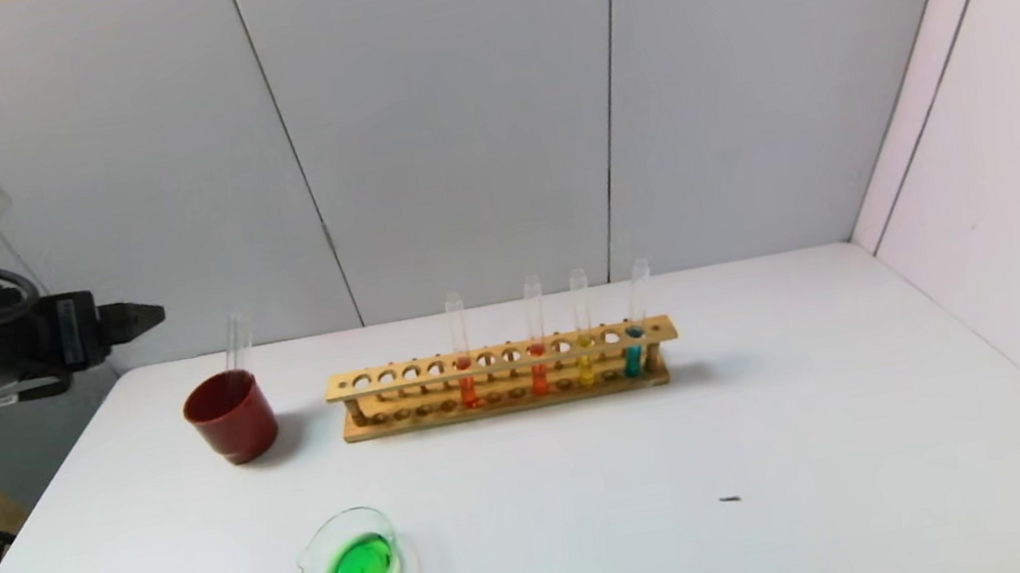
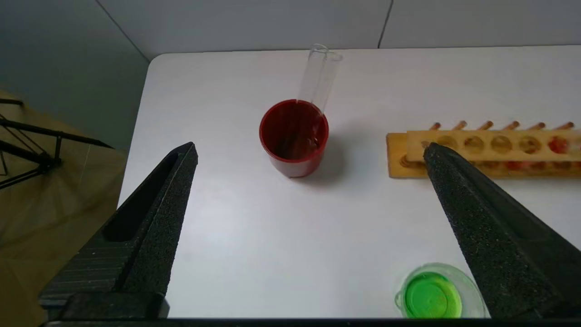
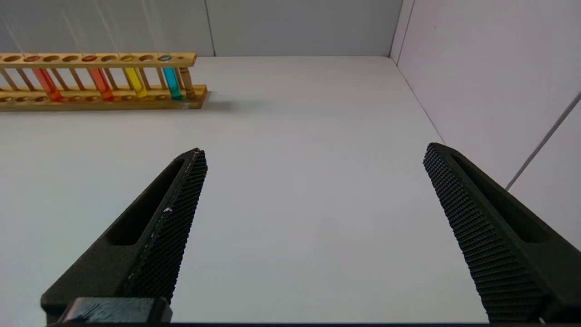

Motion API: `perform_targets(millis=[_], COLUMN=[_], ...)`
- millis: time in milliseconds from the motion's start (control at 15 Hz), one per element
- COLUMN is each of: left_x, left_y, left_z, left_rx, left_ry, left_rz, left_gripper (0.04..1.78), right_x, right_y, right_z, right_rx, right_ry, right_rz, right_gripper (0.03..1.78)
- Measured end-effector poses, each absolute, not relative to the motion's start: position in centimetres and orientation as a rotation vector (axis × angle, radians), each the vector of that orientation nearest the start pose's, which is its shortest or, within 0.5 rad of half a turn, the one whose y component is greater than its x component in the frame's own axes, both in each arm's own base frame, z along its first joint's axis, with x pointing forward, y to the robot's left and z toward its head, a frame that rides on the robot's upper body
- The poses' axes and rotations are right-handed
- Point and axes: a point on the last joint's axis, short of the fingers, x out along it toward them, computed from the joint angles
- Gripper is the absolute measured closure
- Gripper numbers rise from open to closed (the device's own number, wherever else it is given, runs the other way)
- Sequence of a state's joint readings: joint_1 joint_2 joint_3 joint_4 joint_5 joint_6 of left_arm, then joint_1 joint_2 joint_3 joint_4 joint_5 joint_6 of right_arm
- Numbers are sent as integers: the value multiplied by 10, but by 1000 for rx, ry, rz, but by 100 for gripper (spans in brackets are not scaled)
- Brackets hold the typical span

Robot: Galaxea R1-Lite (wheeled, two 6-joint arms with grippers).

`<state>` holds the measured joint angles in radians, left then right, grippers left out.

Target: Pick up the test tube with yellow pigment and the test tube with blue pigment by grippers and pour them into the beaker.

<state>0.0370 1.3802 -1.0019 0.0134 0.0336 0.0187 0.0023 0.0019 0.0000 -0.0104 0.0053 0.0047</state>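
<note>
The test tube with yellow pigment (image 1: pixel 586 363) and the test tube with blue pigment (image 1: pixel 633 352) stand upright in a wooden rack (image 1: pixel 500 357), at its right end. They also show in the right wrist view, yellow (image 3: pixel 135 82) and blue (image 3: pixel 172 83). The beaker (image 1: pixel 343 520) stands near the front of the table and holds green liquid; it also shows in the left wrist view (image 2: pixel 431 267). My left gripper (image 1: pixel 133 321) is high at the far left, off the table's edge, open and empty (image 2: pixel 311 147). My right gripper (image 3: pixel 313 152) is open and empty over bare table, right of the rack.
A dark red cup (image 1: pixel 230 417) left of the rack holds empty clear tubes (image 2: pixel 320 75). Two tubes with orange-red liquid (image 1: pixel 467 384) stand in the rack. A small dark speck (image 1: pixel 730 499) lies on the table. Walls close the back and right.
</note>
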Motion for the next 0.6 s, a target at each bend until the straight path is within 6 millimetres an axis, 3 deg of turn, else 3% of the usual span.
perform_targets(millis=[267, 600], left_x=[143, 49], left_y=[5, 1], left_z=[259, 229], left_rx=[13, 14], left_ry=[339, 256], left_rz=[3, -8], left_gripper=[7, 7], right_x=[-23, -23], right_y=[0, 0], right_z=[77, 77], right_rx=[5, 4], right_ry=[-8, -8], right_rz=[8, 9], right_gripper=[7, 7])
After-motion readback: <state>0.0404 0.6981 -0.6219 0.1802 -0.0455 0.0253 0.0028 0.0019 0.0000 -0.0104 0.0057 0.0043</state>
